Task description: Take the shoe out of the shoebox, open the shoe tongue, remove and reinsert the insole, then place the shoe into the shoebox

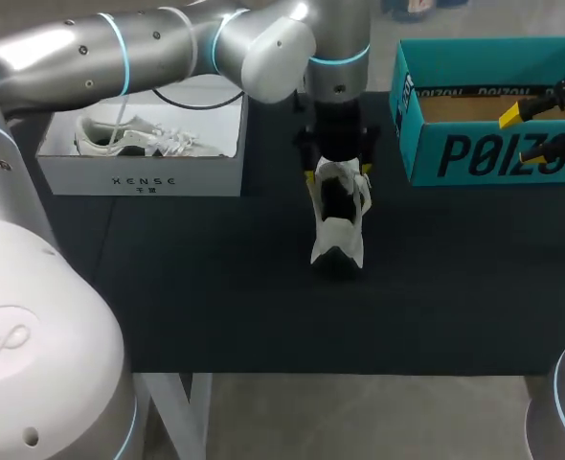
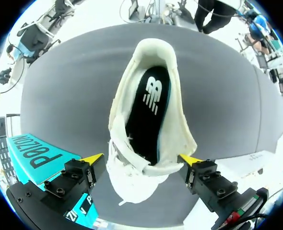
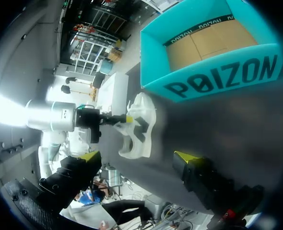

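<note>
- Shoe (image 1: 337, 225) — white, at the centre of the frame in the head view, on the dark desk (image 1: 215, 287), its opening turned up and the black insole (image 2: 151, 110) lying inside it
- left arm (image 1: 148, 48) comes in from the upper left of the frame and reaches past the middle
- left end effector (image 2: 141, 158) sits at the shoe's upper end in the head view; in the left wrist view the shoe's near end lies within it, and I cannot tell whether it is clamped on the shoe or loose
- right end effector (image 3: 137, 155) is at the right edge of the frame in the head view, by the teal shoebox (image 1: 484, 158) — released, with nothing between its yellow tips
- teal shoebox stands at the upper right, open, its brown floor showing, well apart from the shoe
- white box (image 1: 148, 177) stands at the upper left, with a second white sneaker (image 1: 134, 139) lying in it
</note>
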You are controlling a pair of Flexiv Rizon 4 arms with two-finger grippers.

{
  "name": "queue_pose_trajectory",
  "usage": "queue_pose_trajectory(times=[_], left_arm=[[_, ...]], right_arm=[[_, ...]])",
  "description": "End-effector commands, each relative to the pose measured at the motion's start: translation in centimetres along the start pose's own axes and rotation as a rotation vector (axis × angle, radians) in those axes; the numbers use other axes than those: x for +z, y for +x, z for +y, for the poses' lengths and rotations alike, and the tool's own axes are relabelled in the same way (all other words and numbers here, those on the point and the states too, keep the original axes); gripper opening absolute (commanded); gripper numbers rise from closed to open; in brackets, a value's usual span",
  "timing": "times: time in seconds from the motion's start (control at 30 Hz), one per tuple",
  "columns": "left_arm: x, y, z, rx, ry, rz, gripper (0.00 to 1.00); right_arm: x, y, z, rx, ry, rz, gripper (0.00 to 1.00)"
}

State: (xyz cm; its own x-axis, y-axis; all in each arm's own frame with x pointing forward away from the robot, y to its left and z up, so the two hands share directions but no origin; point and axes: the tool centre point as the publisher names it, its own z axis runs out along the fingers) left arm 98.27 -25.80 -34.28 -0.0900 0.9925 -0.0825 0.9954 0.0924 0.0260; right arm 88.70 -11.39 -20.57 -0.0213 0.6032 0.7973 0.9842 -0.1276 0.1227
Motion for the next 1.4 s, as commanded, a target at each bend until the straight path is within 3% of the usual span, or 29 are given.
queue_pose_trajectory(times=[0.03, 0.23, 0.33, 0.77, 1.03, 1.4], left_arm=[[-0.9, -0.1, 1.3, -0.017, -0.001, -0.019, 1.0], [-3.1, 0.1, 3.2, -0.066, -0.052, -0.05, 0.97], [-3.5, -0.1, 3.7, -0.071, -0.055, -0.072, 0.0], [-1.6, -1.0, 2.5, -0.02, -0.066, -0.063, 0.0], [-1.4, 0.0, 0.9, 0.0, 0.032, 0.001, 0.0], [0.9, 0.9, -0.7, 0.023, 0.068, 0.062, 0.0]], right_arm=[[0.0, 0.0, 0.0, 0.001, 0.0, -0.003, 1.0], [0.0, 0.0, 0.0, 0.001, 0.0, -0.003, 1.0], [0.0, 0.0, 0.0, 0.001, 0.0, -0.003, 1.0], [0.0, 0.0, 0.0, 0.001, 0.0, -0.003, 1.0], [0.0, 0.0, 0.0, 0.001, 0.0, -0.003, 1.0], [0.0, 0.0, 0.0, 0.001, 0.0, -0.003, 1.0]])
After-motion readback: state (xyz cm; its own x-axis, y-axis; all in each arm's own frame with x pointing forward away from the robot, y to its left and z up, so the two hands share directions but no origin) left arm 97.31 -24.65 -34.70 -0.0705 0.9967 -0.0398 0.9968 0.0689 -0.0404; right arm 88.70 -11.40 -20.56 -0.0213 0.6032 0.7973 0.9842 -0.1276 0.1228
